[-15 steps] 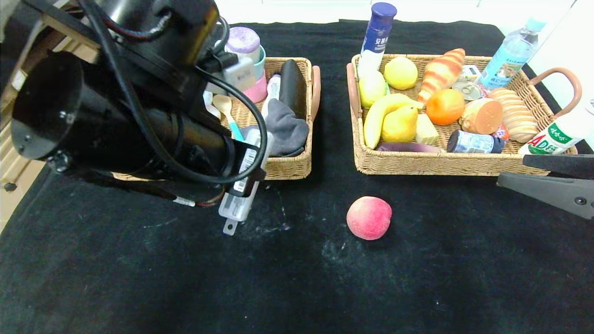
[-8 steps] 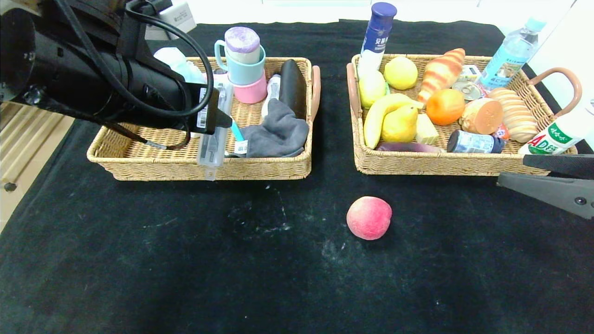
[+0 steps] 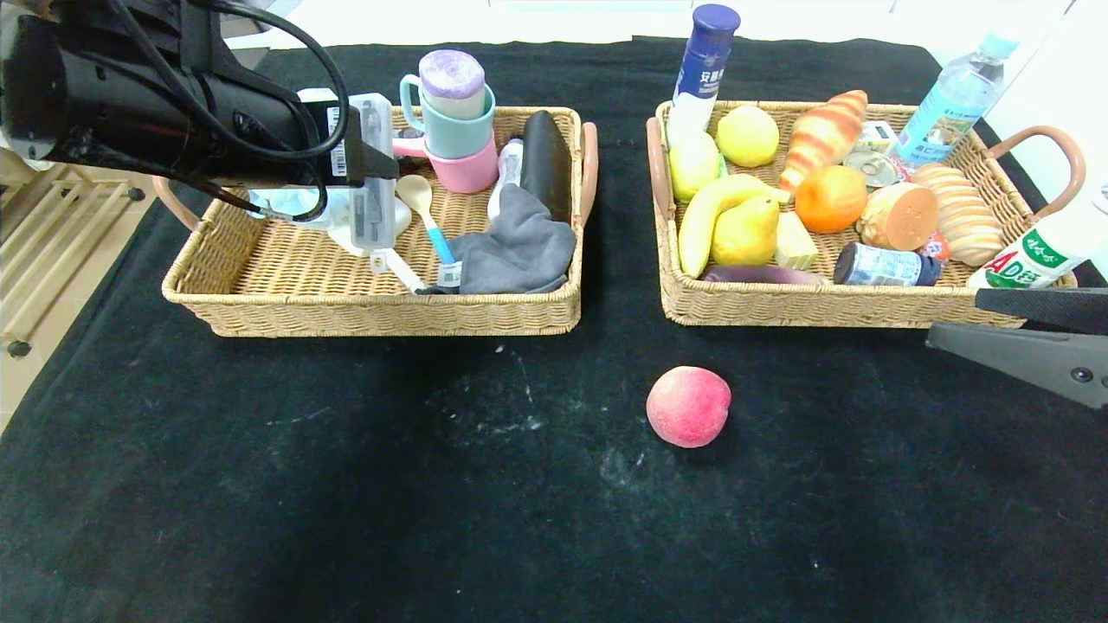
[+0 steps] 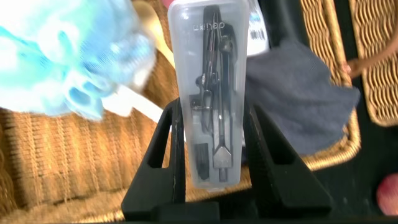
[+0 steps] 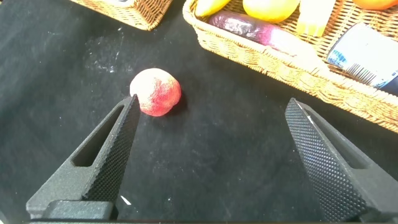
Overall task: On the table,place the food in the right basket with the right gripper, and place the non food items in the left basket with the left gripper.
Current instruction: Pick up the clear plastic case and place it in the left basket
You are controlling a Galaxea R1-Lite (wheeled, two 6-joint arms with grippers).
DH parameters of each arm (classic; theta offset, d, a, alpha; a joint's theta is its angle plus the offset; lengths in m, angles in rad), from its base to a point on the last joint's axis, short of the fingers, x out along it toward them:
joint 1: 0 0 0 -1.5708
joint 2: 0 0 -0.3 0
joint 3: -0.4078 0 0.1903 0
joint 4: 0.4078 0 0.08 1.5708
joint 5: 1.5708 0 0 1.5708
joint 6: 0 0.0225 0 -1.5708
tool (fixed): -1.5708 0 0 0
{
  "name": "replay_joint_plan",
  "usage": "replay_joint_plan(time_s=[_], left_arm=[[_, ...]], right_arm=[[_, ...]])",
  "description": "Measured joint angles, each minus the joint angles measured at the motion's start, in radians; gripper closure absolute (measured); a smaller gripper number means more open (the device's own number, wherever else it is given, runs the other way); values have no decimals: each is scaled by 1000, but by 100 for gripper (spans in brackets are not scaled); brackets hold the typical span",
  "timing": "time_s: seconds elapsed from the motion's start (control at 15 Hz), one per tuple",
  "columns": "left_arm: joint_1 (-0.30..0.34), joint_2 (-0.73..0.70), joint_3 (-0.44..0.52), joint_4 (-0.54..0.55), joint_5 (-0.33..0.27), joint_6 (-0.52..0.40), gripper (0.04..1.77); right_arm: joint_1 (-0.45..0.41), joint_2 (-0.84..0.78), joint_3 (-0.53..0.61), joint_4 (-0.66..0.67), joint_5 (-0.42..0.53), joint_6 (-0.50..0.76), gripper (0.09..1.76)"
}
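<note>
Over the left basket (image 3: 260, 303), the left gripper (image 4: 214, 134) gripped a clear compass case (image 4: 212, 93), apparently poised for release among the non-food, while the right gripper (image 5: 211, 155) waited wide open near the peach (image 3: 688, 406) on the table (image 3: 346, 484).

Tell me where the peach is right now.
In the head view the peach lies alone on the black table, in front of the right basket; the open right gripper hovers near it.
</note>
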Motion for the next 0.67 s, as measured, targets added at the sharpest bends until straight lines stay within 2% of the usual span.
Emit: replay_joint_plan(time_s=[0.33, 0.67], left_arm=[[60, 35, 7, -76, -53, 0, 117], [71, 49, 10, -85, -65, -1, 117]], right_arm=[[0, -1, -1, 0, -1, 0, 14], [-1, -1, -3, 0, -1, 0, 14]])
